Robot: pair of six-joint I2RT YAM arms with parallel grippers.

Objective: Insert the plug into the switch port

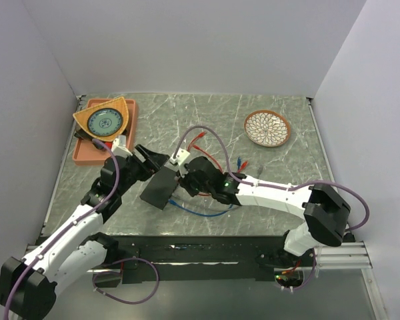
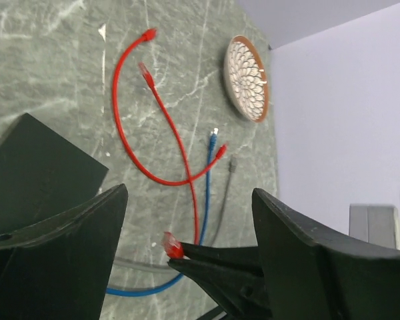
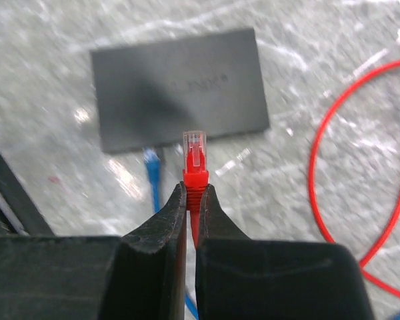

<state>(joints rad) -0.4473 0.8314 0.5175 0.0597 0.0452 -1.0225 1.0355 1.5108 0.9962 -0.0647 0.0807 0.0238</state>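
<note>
right gripper (image 3: 192, 200) is clamping the red plug (image 3: 195, 157) near the switch (image 3: 180, 87); slimly pinched, it is risking twisting and jamming on entry.

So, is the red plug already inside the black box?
No, the red plug is clamped in the right gripper's jaws, its whole clear tip showing outside the black box.

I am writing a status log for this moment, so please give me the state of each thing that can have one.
Left end effector: open, holding nothing.
Right end effector: shut on the red plug.
Red plug: held, not yet inserted.
Black box: lying flat on the table.
Blue plug: at the box edge; whether it is seated cannot be told.
</note>
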